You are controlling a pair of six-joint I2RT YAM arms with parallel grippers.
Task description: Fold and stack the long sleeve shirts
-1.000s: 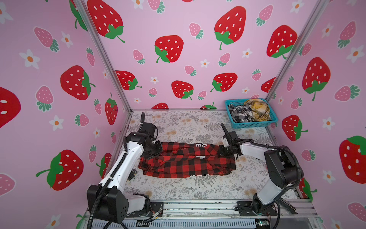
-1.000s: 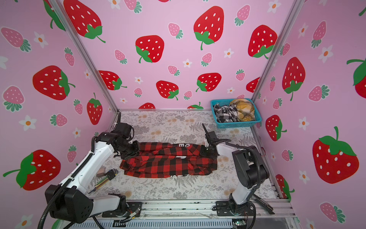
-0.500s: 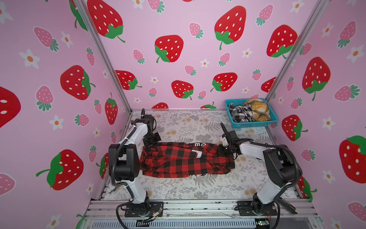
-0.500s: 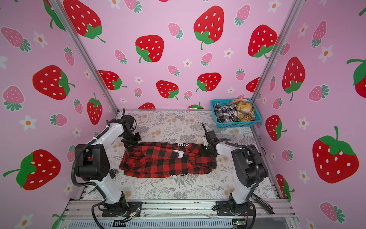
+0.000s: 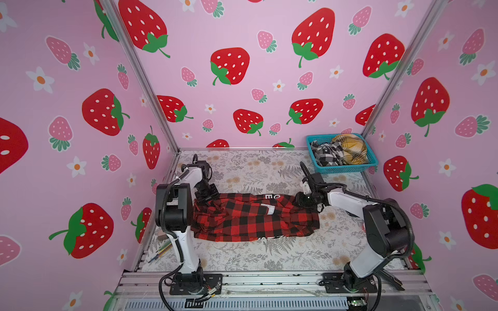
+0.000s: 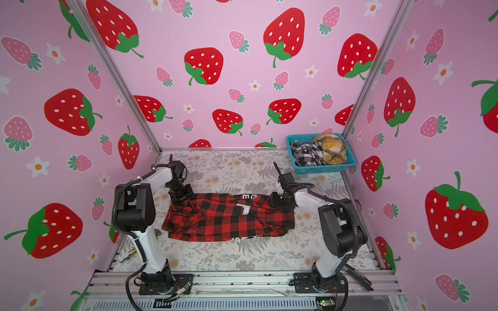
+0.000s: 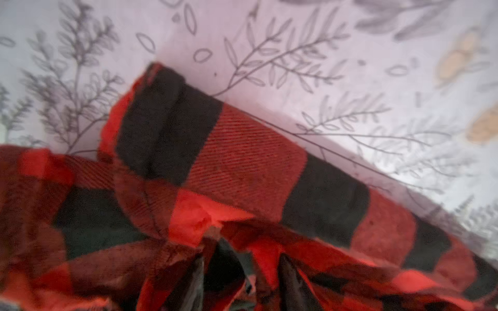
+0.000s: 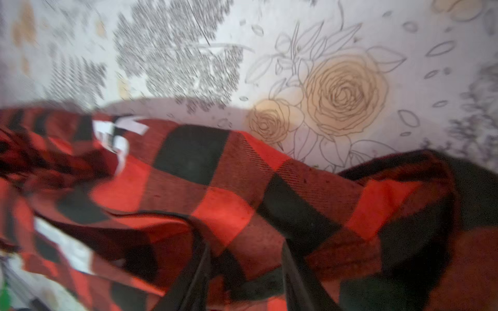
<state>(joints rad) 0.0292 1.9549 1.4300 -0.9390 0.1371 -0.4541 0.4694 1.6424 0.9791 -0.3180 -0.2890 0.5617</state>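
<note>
Red-and-black shirt (image 5: 256, 218) lies roughly folded mid-frame, both jaws parted at its ends; black-and-white shirt (image 5: 324, 155) and mustard shirt (image 5: 350, 149) sit unfolded in the basket (image 5: 347, 169), upper right.

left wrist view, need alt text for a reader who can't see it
Close-up of a soft red-and-black buffalo check shirt bunched on a white floral-print table cover. The two dark fingertips of the left gripper stand apart with cloth between them.

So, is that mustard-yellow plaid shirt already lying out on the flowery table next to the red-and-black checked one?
No, the mustard-yellow plaid shirt sits bunched in the teal plastic mesh basket, beside the black-and-white plaid shirt.
</note>
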